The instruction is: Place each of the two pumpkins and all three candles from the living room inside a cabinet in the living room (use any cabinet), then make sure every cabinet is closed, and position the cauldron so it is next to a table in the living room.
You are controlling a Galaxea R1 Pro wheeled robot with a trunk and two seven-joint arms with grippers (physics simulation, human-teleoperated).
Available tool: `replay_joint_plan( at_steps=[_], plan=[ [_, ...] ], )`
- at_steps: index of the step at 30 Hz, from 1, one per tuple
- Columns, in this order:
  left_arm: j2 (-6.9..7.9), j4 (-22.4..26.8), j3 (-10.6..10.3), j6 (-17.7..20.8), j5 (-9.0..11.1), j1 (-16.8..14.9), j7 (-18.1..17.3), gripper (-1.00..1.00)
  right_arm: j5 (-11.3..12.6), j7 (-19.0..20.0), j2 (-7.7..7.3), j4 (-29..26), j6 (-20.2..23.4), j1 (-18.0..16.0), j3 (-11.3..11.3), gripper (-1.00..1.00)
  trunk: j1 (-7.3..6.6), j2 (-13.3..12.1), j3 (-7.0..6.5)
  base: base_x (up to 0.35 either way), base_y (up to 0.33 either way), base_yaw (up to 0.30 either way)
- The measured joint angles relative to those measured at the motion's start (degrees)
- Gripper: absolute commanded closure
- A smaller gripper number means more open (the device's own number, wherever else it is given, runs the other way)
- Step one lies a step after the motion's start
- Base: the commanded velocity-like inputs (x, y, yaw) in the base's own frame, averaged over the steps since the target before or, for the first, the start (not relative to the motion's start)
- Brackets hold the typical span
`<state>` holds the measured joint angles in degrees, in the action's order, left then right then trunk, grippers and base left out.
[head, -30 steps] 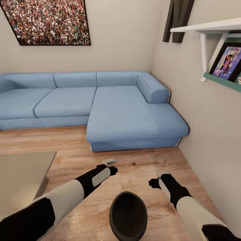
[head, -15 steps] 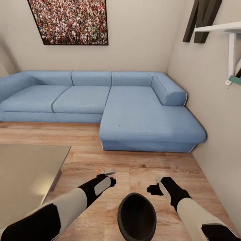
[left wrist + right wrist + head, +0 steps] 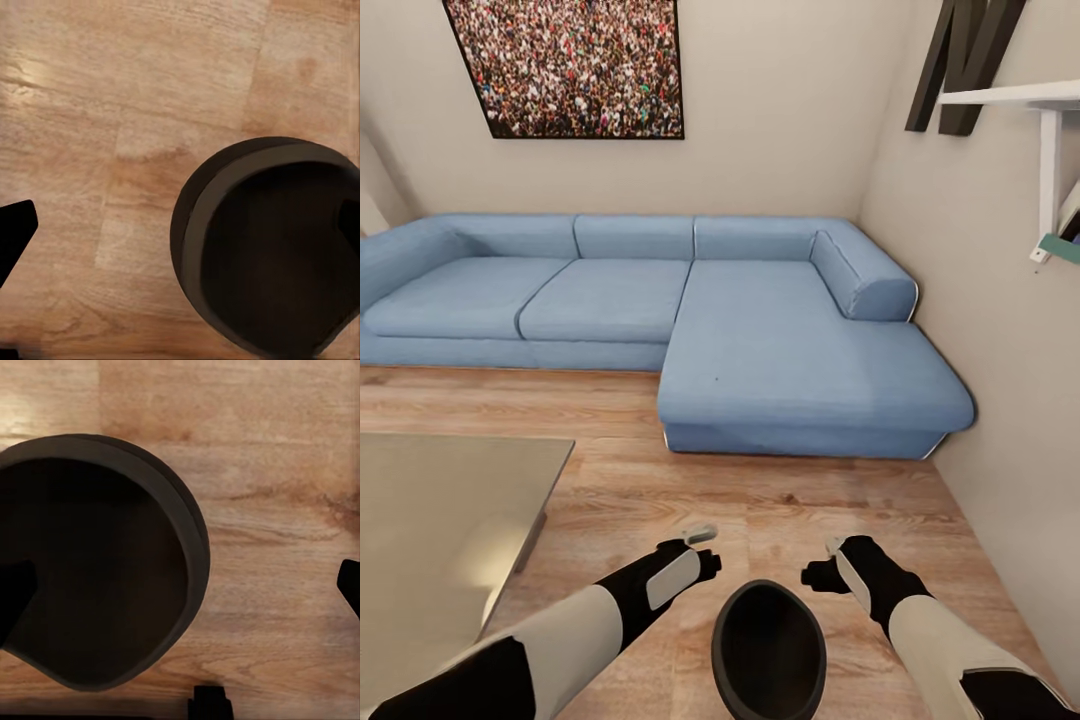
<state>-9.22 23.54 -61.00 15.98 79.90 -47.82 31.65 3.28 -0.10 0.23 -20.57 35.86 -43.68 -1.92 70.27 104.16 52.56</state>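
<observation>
Room-wise, the blue sofa (image 3: 690, 320) filled the corner, with the wood floor (image 3: 780, 500) in front of it and the table (image 3: 440, 520) off its near left. Looked like the cauldron step: the cauldron (image 3: 768, 650) sat on the floor between left gripper (image 3: 700, 535) and right gripper (image 3: 838, 548), neither gripping it; couldn't tell the jaw state. Next it probably needs shifting toward the table.

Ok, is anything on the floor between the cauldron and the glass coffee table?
Nothing visible. Only bare wood floor lies between the cauldron and the table; the left arm hangs above that gap.
</observation>
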Motion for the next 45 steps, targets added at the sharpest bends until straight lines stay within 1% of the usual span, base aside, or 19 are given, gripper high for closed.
replay_joint_plan(
  at_steps=[2,5,7,8,9,11,13,14,17,19,23,26,30,36,45],
  plan=[
    [-0.01,0.6,0.03,0.01,0.24,0.0,-0.01,-1.0,0.0,-0.02,0.07,0.0,0.0,0.0,-0.01,-1.0,-0.44,-0.8,-0.36,0.0,0.0,0.0],
    [0.09,1.41,0.02,-0.28,1.11,0.15,-0.01,-1.0,0.17,0.01,-0.09,0.0,0.0,0.0,0.12,-1.0,-0.44,-0.82,-0.36,0.0,0.0,0.0],
    [0.17,1.72,0.06,-0.49,1.25,0.25,-0.01,-1.0,0.29,0.01,-0.16,0.0,0.0,0.0,0.14,-1.0,-0.44,-0.82,-0.36,0.0,0.0,0.0],
    [0.2,1.89,0.07,-0.75,1.37,0.29,-0.01,-1.0,0.33,0.01,-0.19,0.01,0.0,0.0,0.15,-1.0,-0.23,-0.43,-0.19,0.0,0.0,0.0],
    [0.2,2.1,0.07,-2.58,1.54,0.35,-0.01,-1.0,0.39,0.01,-0.22,0.01,0.0,0.0,0.16,-1.0,-0.01,-0.03,-0.01,0.0,0.0,0.0],
    [0.18,1.82,0.08,-4.98,1.93,0.45,-0.01,-1.0,0.4,0.01,-0.23,0.01,0.0,0.0,0.16,-1.0,0.43,0.77,0.35,0.0,0.0,0.0],
    [0.17,1.52,0.06,-7.3,3.41,0.64,-0.01,-1.0,0.41,0.01,-0.23,0.01,-0.07,0.0,0.21,-1.0,0.87,1.57,0.71,0.0,0.0,0.0],
    [0.14,1.38,0.04,-8.17,4.78,0.75,-0.01,-1.0,0.41,0.01,-0.23,0.02,-0.2,0.0,0.23,-1.0,1.09,1.97,0.89,0.0,0.0,0.0],
    [0.05,1.38,-0.03,-8.74,6.18,0.84,-0.01,-1.0,0.5,0.01,-0.18,0.1,-0.89,0.0,0.17,-1.0,1.75,3.18,1.43,0.0,0.0,0.0],
    [0.01,1.4,-0.06,-8.81,6.57,0.87,-0.01,-1.0,0.5,0.06,-0.1,0.15,-1.58,0.0,0.11,-1.0,2.19,3.98,1.79,0.0,0.0,0.0],
    [-0.08,1.45,-0.11,-8.78,6.8,0.88,-0.27,-1.0,0.57,0.38,-0.04,0.18,-2.17,0.0,0.08,-1.0,3.06,5.58,2.5,0.0,0.0,0.0],
    [-0.1,1.3,-0.16,-8.84,6.86,0.96,-1.38,-1.0,0.55,0.44,0.03,0.21,-2.26,0.05,0.01,-1.0,3.72,6.79,3.04,0.0,0.0,0.0],
    [-0.1,0.58,-0.17,-8.99,6.98,1.33,-1.8,-1.0,0.39,0.45,0.1,0.22,-2.31,0.08,-0.01,-1.0,4.6,8.39,3.76,0.0,0.0,0.0],
    [-0.41,1.23,-0.24,-7.95,7.04,1.5,-1.84,-1.0,0.26,0.53,0.43,0.88,-2.35,0.4,-0.2,-1.0,5.92,10.8,4.84,0.0,0.0,0.0],
    [-0.45,1.32,-0.83,-7.87,6.94,1.5,-1.77,-1.0,0.22,0.43,0.47,1.23,-2.36,0.6,-0.27,-1.0,7.9,14.41,6.4,0.0,0.0,-0.035]
  ],
)
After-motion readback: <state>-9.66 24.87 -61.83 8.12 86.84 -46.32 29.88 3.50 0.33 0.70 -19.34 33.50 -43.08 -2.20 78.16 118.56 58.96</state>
